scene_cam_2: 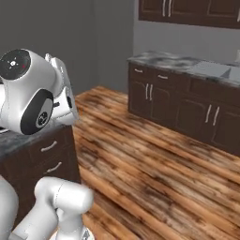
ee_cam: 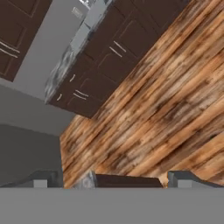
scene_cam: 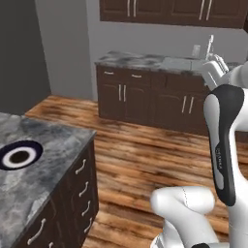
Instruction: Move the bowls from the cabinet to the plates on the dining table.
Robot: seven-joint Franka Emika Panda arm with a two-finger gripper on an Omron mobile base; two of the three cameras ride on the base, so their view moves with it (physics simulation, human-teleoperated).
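The dining table (scene_cam: 48, 145) with its grey marble top stands at the lower left, and a dark navy plate (scene_cam: 19, 155) with a white ring lies on it. The dark wall cabinet (scene_cam: 169, 12) hangs across the room with its doors shut, also seen as the cabinet (scene_cam_2: 187, 9) and the cabinet (ee_cam: 13, 30). The bowls are out of view. My gripper (ee_cam: 113, 179) is open, its two fingertips far apart with nothing held between them. It is held high over the wooden floor and faces the far counter. My arm (scene_cam: 225, 140) rises on the right.
A sink counter (scene_cam: 160, 63) with dark lower doors and a faucet (scene_cam: 210, 46) runs under the wall cabinet. Wooden floor (scene_cam: 145, 155) lies open between it and the table. The table's drawers (scene_cam: 82, 189) face that floor. A grey wall (scene_cam: 63, 43) stands to the left.
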